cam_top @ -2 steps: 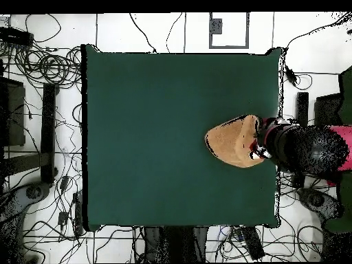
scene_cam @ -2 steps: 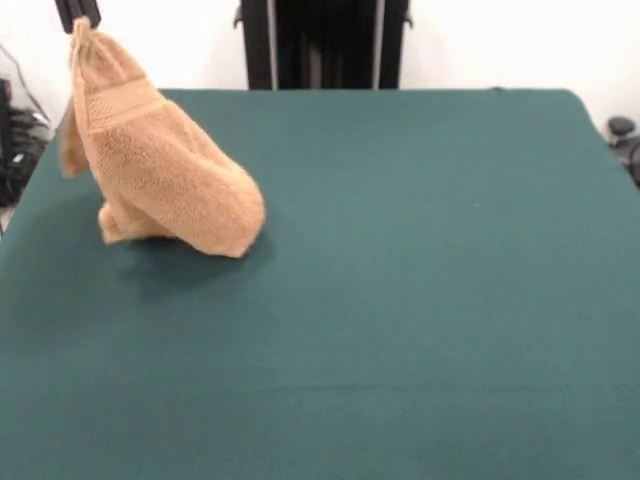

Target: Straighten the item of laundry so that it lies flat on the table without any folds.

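Towel (scene_cam @ -2 steps: 165,175) is lifted by one corner at the front view's top left, pinched to a point right under the gripper (scene_cam @ -2 steps: 78,16); only the gripper's dark tips show at the top edge, rest cut off. Gripper is clamped on that top corner of the towel. Cloth hangs in a cone shape, upper part off the table (scene_cam @ -2 steps: 420,300), lower bulk still resting on the green surface as a rounded folded lump. Woven band visible across the upper part as a flatter stripe. One loose flap dangles off the left side of the raised part. No care tag visible, no readable writing or labels on anything. No containers on the table.

Overhead view: towel (cam_top @ -2 steps: 230,141) sits near the right edge of the table (cam_top @ -2 steps: 151,137), about mid-height, bunched into a rounded wedge. Gripper (cam_top @ -2 steps: 260,148) and red-black arm (cam_top @ -2 steps: 309,151) come in from the right and cover the towel's right end, so the grip point itself is hidden here. Rest of the table is bare green cloth. Floor around it is full of cables (cam_top @ -2 steps: 41,65), too small to sort out. Dark stand (scene_cam @ -2 steps: 325,45) behind the table in front view, cut off at top
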Controlling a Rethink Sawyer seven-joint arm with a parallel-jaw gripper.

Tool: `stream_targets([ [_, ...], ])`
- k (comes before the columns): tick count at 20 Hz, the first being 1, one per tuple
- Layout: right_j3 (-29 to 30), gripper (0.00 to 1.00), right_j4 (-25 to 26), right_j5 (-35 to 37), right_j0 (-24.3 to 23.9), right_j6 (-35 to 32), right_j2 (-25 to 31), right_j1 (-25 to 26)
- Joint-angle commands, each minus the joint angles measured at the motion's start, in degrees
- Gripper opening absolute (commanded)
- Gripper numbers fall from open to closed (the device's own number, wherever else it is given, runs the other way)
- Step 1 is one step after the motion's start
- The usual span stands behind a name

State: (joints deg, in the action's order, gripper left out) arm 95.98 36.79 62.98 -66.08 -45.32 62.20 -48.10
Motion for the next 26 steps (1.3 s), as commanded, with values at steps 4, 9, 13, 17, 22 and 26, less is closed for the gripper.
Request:
stream_targets([
  [4,5.23,0.00,-3.74,6.45,1.30,16.20,5.45,-2.86],
  [9,5.21,0.00,-5.49,8.90,0.01,18.50,7.60,-4.68],
  [13,5.52,0.00,-5.65,8.81,-0.57,18.91,8.86,-4.98],
  [17,6.94,0.00,-6.08,6.73,-0.95,17.04,10.76,-5.06],
  [22,4.48,0.00,-5.98,5.59,0.45,16.16,11.31,-2.70],
  [26,4.61,0.00,-3.95,3.21,2.06,13.45,9.91,-1.29],
])
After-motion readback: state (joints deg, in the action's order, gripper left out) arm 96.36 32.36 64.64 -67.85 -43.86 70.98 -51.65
